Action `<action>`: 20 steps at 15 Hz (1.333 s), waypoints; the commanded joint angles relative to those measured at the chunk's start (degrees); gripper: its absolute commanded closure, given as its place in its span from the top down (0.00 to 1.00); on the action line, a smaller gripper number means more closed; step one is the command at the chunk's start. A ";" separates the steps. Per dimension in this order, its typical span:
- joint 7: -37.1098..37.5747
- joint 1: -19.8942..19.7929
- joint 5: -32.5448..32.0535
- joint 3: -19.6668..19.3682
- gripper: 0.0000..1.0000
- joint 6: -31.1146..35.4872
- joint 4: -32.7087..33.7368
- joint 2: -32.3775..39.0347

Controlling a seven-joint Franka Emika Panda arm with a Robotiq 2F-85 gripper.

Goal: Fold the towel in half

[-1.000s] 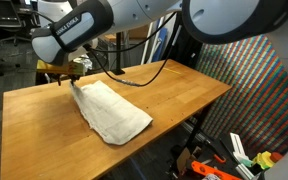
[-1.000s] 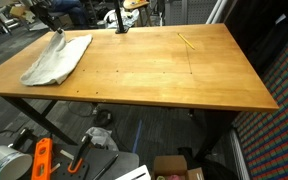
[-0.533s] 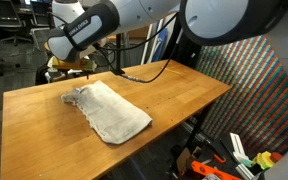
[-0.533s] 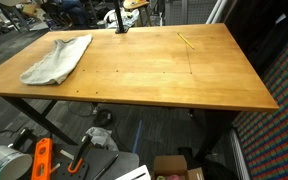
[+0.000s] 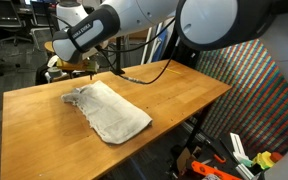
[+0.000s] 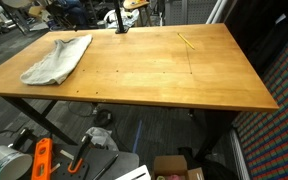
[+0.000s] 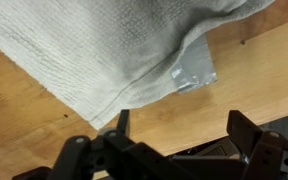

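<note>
Starting up close in the wrist view: looking at the gripper (image 7: 184, 135) with both dark fingers (image 7: 124, 125) spread well apart, clamped on nothing. Hanging just above the towel (image 7: 104, 50), right by a hemmed corner, with a small pale tag (image 7: 196, 75) poking out from under the edge. Can see bare wood of the table (image 7: 44, 130) on either side of that corner.

Pulling back to an exterior view: got the towel (image 5: 109, 110) lying rumpled in a long flat shape on the table (image 5: 179, 90), toward the end under the arm (image 5: 89, 30), with the gripper (image 5: 84, 66) over its far corner. Can't make out the fingers there, too small.

Over to an exterior view from higher up: nearest the camera, spotting an orange tool (image 6: 41, 158) and a cardboard box (image 6: 174, 165). Further back, seeing the towel (image 6: 56, 58) at a far corner of the table (image 6: 164, 75), well apart from a thin yellow stick (image 6: 186, 41) near the far edge.
</note>
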 commanded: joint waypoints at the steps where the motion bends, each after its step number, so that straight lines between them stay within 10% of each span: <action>1: -1.61 -1.64 0.51 -0.24 1.00 -3.76 4.88 2.51; 14: -1.99 -5.12 0.71 -0.68 1.00 -8.83 12.04 9.40; 15: -2.18 -5.25 0.84 -0.57 0.75 -9.27 12.65 9.91; 20: -2.20 -5.70 1.45 -0.38 0.42 -11.51 15.50 11.30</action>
